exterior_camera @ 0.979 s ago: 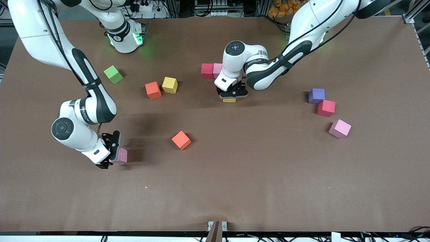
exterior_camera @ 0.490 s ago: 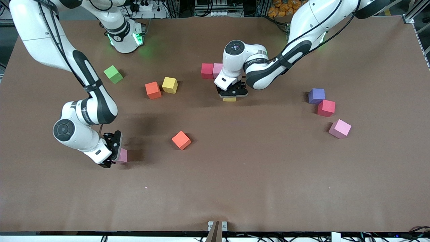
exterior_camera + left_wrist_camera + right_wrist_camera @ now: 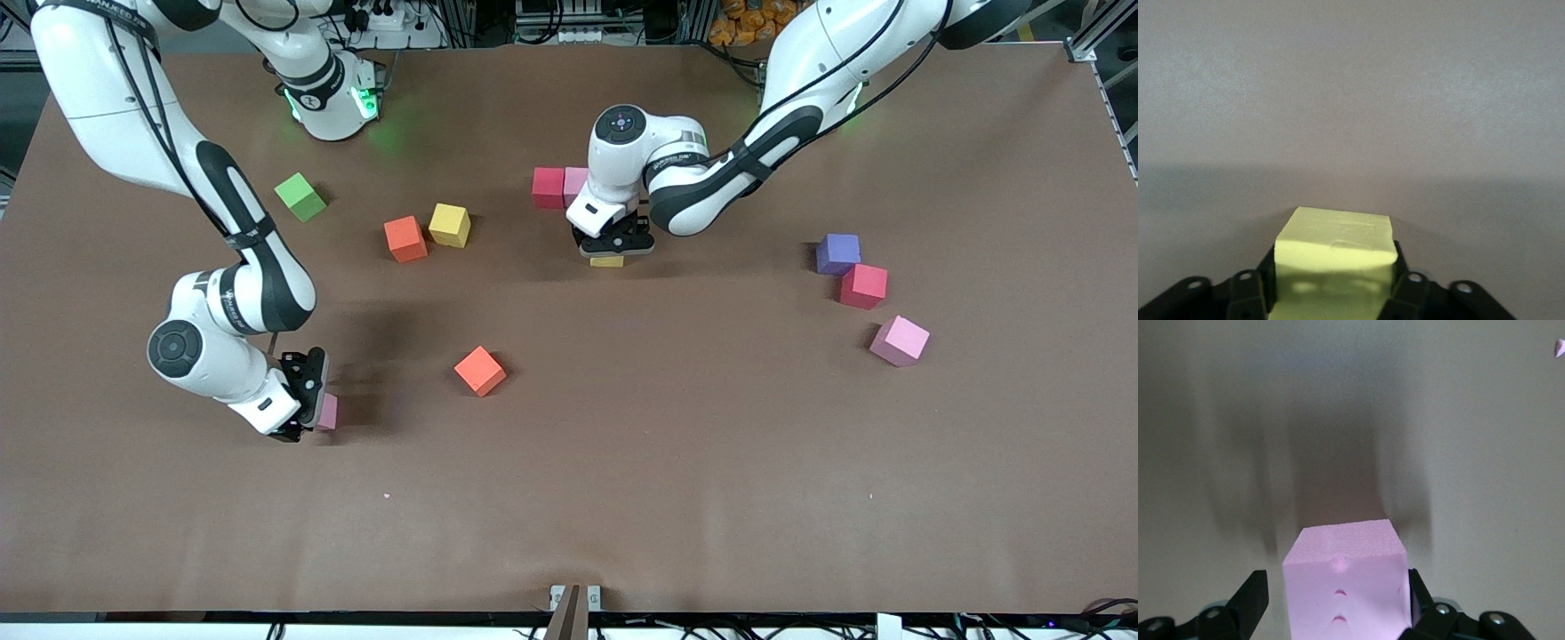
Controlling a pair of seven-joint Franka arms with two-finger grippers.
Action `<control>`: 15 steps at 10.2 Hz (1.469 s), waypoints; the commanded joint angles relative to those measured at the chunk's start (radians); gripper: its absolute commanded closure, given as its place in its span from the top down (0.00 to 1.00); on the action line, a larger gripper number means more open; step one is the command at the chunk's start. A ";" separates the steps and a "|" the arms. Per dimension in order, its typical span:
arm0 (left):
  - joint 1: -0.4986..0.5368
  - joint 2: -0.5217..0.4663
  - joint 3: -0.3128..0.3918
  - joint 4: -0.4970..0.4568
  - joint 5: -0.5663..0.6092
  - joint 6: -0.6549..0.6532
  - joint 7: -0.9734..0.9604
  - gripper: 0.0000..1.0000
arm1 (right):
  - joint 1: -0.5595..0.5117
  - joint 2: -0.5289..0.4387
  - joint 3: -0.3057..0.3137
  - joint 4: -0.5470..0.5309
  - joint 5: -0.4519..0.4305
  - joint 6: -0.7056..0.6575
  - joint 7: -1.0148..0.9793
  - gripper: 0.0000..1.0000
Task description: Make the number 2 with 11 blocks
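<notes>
My left gripper (image 3: pixel 613 247) is shut on a yellow block (image 3: pixel 607 261) (image 3: pixel 1335 243), low over the table beside a red block (image 3: pixel 548 187) and a pink block (image 3: pixel 576 185) that touch each other. In the left wrist view the left gripper (image 3: pixel 1333 261) has its fingers against both sides of the yellow block. My right gripper (image 3: pixel 302 404) (image 3: pixel 1337 588) stands open around a pink block (image 3: pixel 327 412) (image 3: pixel 1345 587) on the table. One finger touches that block and the other stands a little off it.
Loose on the table lie an orange block (image 3: pixel 405 238) beside a second yellow block (image 3: pixel 450 225), another orange block (image 3: pixel 480 370), a green cube (image 3: pixel 300 196), and toward the left arm's end a purple block (image 3: pixel 838 253), a red block (image 3: pixel 863 285) and a pink block (image 3: pixel 900 340).
My right gripper has settled lower around the pink block and its fingers have drawn closer together. The left gripper has shifted only slightly with the yellow block.
</notes>
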 commanded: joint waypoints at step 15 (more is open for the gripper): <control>0.413 -0.121 -0.067 0.075 -0.067 -0.081 -0.058 1.00 | 0.369 -0.286 0.086 -0.127 0.065 -0.194 0.488 0.41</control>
